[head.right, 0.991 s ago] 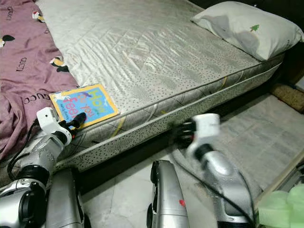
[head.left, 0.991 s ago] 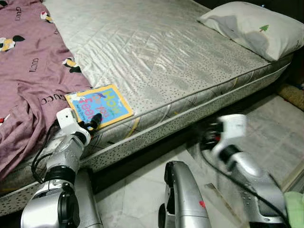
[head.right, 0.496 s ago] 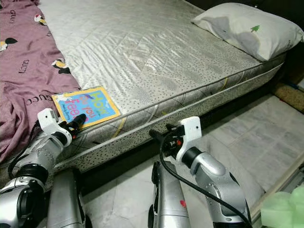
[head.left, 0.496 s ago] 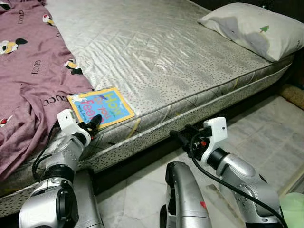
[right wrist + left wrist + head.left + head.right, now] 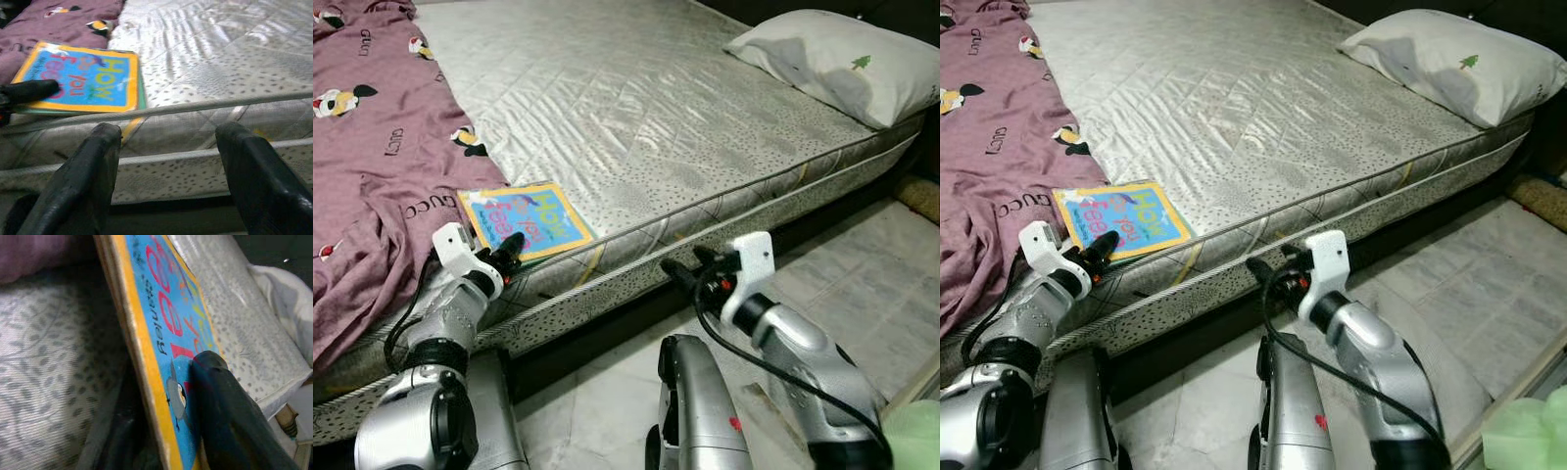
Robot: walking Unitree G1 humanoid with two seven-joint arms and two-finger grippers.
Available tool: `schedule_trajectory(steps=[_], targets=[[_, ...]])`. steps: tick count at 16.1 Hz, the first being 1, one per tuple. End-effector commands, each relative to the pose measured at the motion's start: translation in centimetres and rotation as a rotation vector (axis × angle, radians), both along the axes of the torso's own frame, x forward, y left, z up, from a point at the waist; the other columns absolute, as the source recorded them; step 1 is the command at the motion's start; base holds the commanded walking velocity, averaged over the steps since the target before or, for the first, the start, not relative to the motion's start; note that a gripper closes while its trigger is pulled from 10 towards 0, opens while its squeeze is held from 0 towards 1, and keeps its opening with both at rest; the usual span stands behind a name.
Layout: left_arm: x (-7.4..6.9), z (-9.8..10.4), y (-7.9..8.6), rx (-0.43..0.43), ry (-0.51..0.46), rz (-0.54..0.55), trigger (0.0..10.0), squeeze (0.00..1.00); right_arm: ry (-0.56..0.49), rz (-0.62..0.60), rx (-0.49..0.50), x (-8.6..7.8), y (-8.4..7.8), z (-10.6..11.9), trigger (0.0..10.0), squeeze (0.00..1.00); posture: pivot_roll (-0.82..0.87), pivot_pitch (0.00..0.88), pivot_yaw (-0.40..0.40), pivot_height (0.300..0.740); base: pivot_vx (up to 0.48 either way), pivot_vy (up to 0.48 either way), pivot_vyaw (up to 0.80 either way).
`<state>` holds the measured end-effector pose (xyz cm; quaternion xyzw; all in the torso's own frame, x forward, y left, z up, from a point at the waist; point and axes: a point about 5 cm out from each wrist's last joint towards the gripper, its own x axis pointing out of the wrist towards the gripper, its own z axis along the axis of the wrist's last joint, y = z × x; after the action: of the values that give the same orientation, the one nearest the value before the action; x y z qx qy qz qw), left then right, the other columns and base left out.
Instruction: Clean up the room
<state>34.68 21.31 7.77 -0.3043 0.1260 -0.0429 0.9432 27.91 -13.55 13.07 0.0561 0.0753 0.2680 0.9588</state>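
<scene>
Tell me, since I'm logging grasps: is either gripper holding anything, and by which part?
The left gripper grips the book by its near edge; the right gripper is open and holds nothing.

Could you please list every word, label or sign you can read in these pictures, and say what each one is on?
"How do you feel": large coloured letters on the cover of the blue, yellow-bordered book on the mattress.
"GUCCI": repeated print on the purple blanket, among cartoon figures.
Small line of print beside the book's title: too blurred to read.
Pillow: a small green tree sign, no words.
</scene>
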Motion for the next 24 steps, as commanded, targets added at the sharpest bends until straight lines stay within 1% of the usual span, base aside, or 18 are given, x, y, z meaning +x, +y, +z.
schedule_trajectory(steps=[1,3,4,5,8,9,11,13,14,15,16,17,19,20,21,22,23,24], targets=[[0.0,0.1,-0.2,0.020,-0.006,-0.013,0.0,0.00,-0.015,-0.014,-0.013,0.3,0.0,0.0,10.0,0.00,-0.12,0.000,-0.071,0.456,0.000,0.000,0.00],[0.0,1.1,0.0,0.032,-0.081,0.007,0.0,0.00,-0.050,-0.044,-0.018,1.2,0.3,0.2,10.0,0.00,-0.10,0.000,-0.069,0.456,0.000,0.000,0.00],[-0.3,1.6,0.1,0.035,-0.130,0.017,0.0,0.00,-0.063,-0.070,-0.017,1.5,0.3,0.1,10.0,0.00,-0.09,0.000,-0.063,0.456,0.000,0.000,0.00],[-1.0,2.1,0.3,0.084,-0.184,0.020,0.0,0.00,-0.077,-0.087,-0.022,1.6,0.4,-0.1,10.0,0.00,-0.08,0.000,-0.059,0.456,0.000,0.000,0.00],[-2.4,3.1,0.9,0.139,-0.258,0.043,0.0,0.00,-0.087,-0.121,-0.020,1.8,0.4,-0.4,10.0,0.00,-0.06,0.000,-0.050,0.456,0.000,0.000,0.00],[-4.0,4.5,1.2,0.229,-0.343,0.032,0.0,0.00,-0.114,-0.147,-0.012,2.3,0.7,-0.5,10.0,0.00,-0.03,0.000,-0.047,0.456,0.000,0.000,0.00],[-5.5,5.2,0.2,0.297,-0.392,-0.032,0.0,0.00,-0.130,-0.172,0.013,2.7,1.1,-0.5,10.0,0.00,0.00,0.000,-0.060,0.456,0.000,0.000,0.00],[-6.6,5.8,-0.4,0.369,-0.435,-0.035,0.0,0.00,-0.139,-0.184,0.024,2.8,1.5,-0.5,10.0,0.00,0.01,0.000,-0.064,0.456,0.000,0.000,0.00],[-7.2,6.0,-0.7,0.425,-0.458,-0.031,0.0,0.00,-0.145,-0.188,0.026,2.8,1.7,-0.6,10.0,0.00,0.01,0.000,-0.059,0.456,0.000,0.000,0.00],[-8.1,6.3,-0.8,0.457,-0.458,0.011,0.0,0.00,-0.155,-0.210,0.037,2.9,1.6,-0.6,10.0,0.00,0.01,0.000,-0.056,0.456,0.000,0.000,0.00],[-8.7,6.2,-0.9,0.494,-0.459,0.021,0.0,0.00,-0.165,-0.213,0.042,3.0,1.5,-0.5,10.0,0.00,0.00,0.000,-0.047,0.456,0.000,0.000,0.00],[-9.1,6.2,-1.1,0.542,-0.457,0.023,0.0,0.00,-0.184,-0.214,0.051,3.1,1.4,-0.4,10.0,0.00,0.00,0.000,-0.046,0.456,0.000,0.000,0.00],[-9.1,5.5,-1.5,0.556,-0.425,0.016,0.0,0.00,-0.216,-0.221,0.051,3.6,1.6,0.3,10.0,0.00,0.00,0.000,-0.035,0.489,0.000,0.000,0.00],[-9.0,5.5,-1.6,0.560,-0.425,0.015,0.7,0.00,-0.220,-0.222,0.056,3.8,1.7,0.5,10.0,0.00,0.00,0.000,-0.035,0.499,0.000,0.000,0.00],[-8.6,5.5,-1.7,0.571,-0.421,0.018,5.8,0.00,-0.223,-0.222,0.061,3.9,1.7,0.6,10.0,0.00,-0.01,0.000,-0.036,0.518,0.000,0.000,0.00],[-8.5,5.5,-1.8,0.574,-0.418,0.020,9.7,0.00,-0.226,-0.219,0.061,3.9,1.7,0.6,10.0,0.00,-0.01,0.000,-0.034,0.528,0.000,0.000,0.00],[-8.4,5.5,-1.8,0.578,-0.416,0.021,10.0,0.00,-0.230,-0.217,0.061,4.0,1.8,0.6,10.0,0.00,-0.01,0.000,-0.034,0.537,0.000,0.000,0.00],[-8.4,5.4,-1.9,0.590,-0.407,0.027,10.0,0.00,-0.233,-0.220,0.058,4.1,1.7,0.7,10.0,0.00,-0.01,0.000,-0.033,0.552,0.000,0.000,0.00]])
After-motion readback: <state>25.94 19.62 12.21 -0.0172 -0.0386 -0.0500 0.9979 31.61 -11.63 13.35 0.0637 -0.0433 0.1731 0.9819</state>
